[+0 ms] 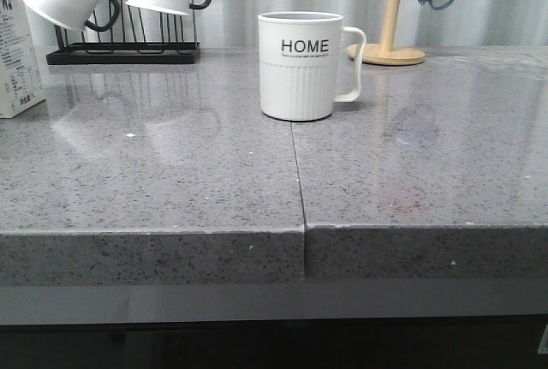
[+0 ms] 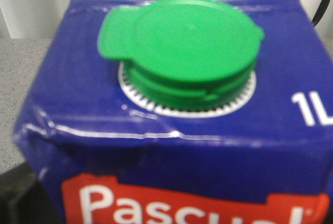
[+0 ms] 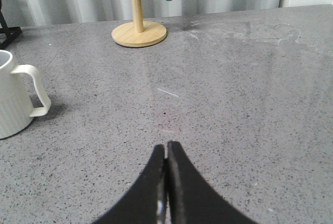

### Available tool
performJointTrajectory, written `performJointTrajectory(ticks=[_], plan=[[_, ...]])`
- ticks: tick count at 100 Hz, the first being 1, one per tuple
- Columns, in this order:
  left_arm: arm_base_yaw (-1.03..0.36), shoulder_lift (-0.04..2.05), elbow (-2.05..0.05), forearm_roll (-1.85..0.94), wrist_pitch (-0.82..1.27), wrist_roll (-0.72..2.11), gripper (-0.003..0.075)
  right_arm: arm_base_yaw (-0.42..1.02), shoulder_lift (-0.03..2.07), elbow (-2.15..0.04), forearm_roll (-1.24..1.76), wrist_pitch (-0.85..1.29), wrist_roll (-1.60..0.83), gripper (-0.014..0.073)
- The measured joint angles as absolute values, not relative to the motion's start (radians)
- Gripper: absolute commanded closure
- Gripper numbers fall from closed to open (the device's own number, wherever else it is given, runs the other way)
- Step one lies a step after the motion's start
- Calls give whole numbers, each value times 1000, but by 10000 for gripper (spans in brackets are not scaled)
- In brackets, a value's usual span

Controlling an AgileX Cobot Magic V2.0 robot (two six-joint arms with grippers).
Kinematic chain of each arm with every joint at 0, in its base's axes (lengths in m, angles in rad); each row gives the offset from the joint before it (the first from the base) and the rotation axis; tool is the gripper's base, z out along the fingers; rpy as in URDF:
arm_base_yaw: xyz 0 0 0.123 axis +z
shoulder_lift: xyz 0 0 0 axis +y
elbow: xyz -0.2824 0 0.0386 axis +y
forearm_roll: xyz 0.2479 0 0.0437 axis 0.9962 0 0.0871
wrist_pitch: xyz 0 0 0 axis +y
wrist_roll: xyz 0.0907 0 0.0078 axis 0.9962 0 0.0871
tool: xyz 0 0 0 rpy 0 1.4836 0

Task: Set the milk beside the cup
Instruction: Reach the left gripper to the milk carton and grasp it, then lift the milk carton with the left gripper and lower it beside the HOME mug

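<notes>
Milk (image 2: pixel 171 120): the left wrist view is filled by its dark blue top panel, seen close and slightly blurred. Legible there: "Pascual" in white on a red band, cut off at the frame edge; "1L" in white, partly cut; fine print on a white strip, unreadable. A green flip cap (image 2: pixel 179 47) sits centred on the panel. In the front view only a white side face of the carton (image 1: pixel 15 61) shows at the far left edge of the tabletop (image 1: pixel 171 181), upright, long axis vertical, its small print illegible, most of the body cut off.

Left fingers: only a dark shape at the corner of the wrist view; open or closed, I cannot tell.

Cup (image 1: pixel 300 65): white, ribbed, marked "HOME" in black; a smaller line beneath is unreadable. It stands upright mid-tabletop, handle toward the right arm's side, well apart from the carton.

Right fingers (image 3: pixel 166 154): closed tip to tip, holding nothing, above bare tabletop. The cup (image 3: pixel 13 96) lies ahead of them and off to one side, half cut off.
</notes>
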State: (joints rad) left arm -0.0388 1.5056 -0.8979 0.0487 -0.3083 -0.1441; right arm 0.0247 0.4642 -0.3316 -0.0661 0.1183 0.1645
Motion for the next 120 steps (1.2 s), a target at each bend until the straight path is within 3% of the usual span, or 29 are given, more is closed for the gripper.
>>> performJointTrajectory(ticks=[9,16,22,57,87,120], plan=[[-41,1506,-898,53,-311,-144,531,25,464,-332,-66,118,165,715],[-41,1508,-900,54,-316,-142,613,25,464,-332,-66,118,165,715],[-41,1508,-900,55,-317,-142,638,25,464,-332,-66,118,165,715],[-41,1491,-900,55,-313,-142,638,25,464,-332,-66,118,165,715],[-54,1390,-885,46,-173,-142,638,25,464,-332,-66,118,165,715],[-237,1333,-942,-35,-130,-110,638,25,464,-332,-66,118,165,715]])
